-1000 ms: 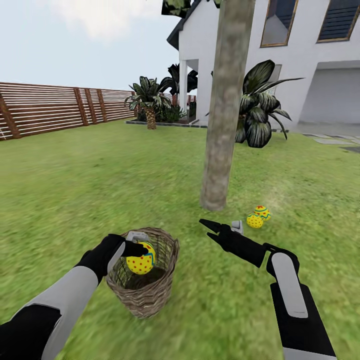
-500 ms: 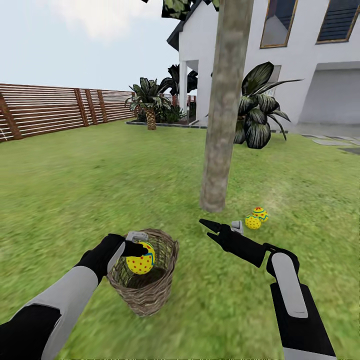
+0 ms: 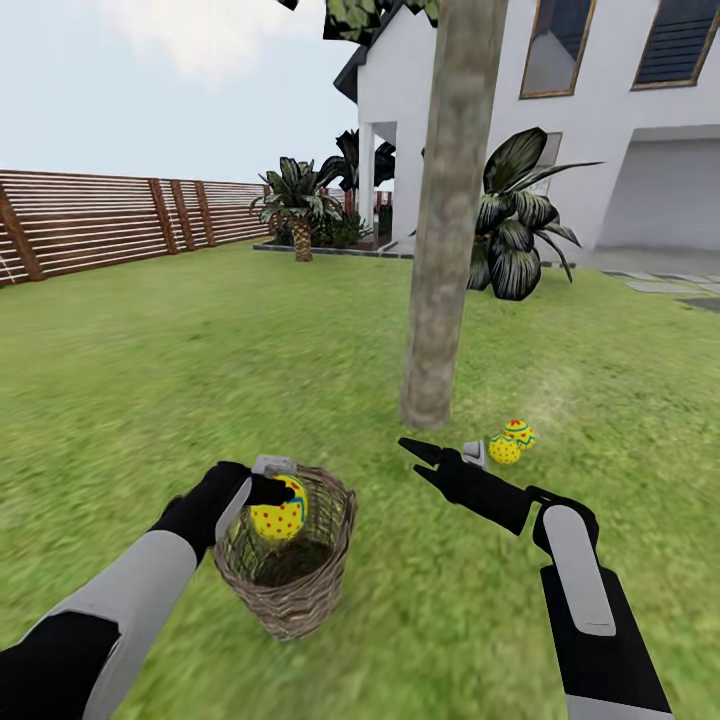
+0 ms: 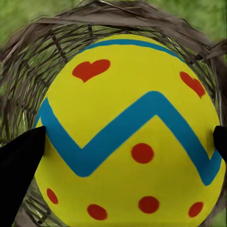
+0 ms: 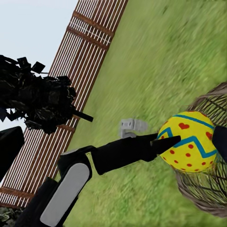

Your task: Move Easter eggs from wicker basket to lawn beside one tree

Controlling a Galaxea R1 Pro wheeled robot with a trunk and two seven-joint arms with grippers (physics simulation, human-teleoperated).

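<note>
Lawn, slat fence behind | left gripper clamps egg over basket | right gripper spread, empty

The basket sits on the lawn in front of the tree and to its left. One egg is above the basket's opening, between the left gripper's fingers. Two eggs lie touching on the grass just right of the trunk's foot, beyond the right gripper.

three Easter eggs, one wicker basket, one tree, two claws
</note>
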